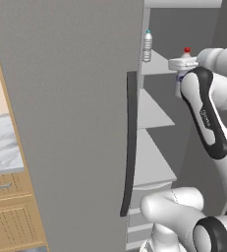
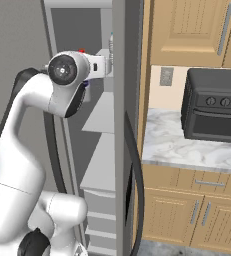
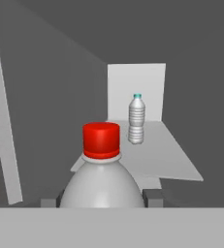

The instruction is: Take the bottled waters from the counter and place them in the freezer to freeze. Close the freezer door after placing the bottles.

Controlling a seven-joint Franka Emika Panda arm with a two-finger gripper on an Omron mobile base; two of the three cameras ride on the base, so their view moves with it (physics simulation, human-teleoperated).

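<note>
A simulated kitchen with light wooden cabinets and a tall grey fridge. The freezer door (image 1: 70,123), plain grey with a long dark vertical handle (image 1: 129,142), stands swung open. Inside the freezer (image 1: 156,113), white shelves step down between grey walls. The teal-capped bottle (image 3: 136,119) stands upright on the upper shelf (image 3: 167,155), toward its back. The white arm reaches into the compartment at that shelf's height. The gripper (image 3: 104,198) pinches the red-capped bottle (image 3: 103,174) by its shoulders, one finger on each side, holding it upright just before the shelf's front edge. To the fridge's right, a marble counter (image 2: 187,145) carries a black toaster oven (image 2: 214,107). More veined marble (image 1: 4,145) shows left of the open door.
</note>
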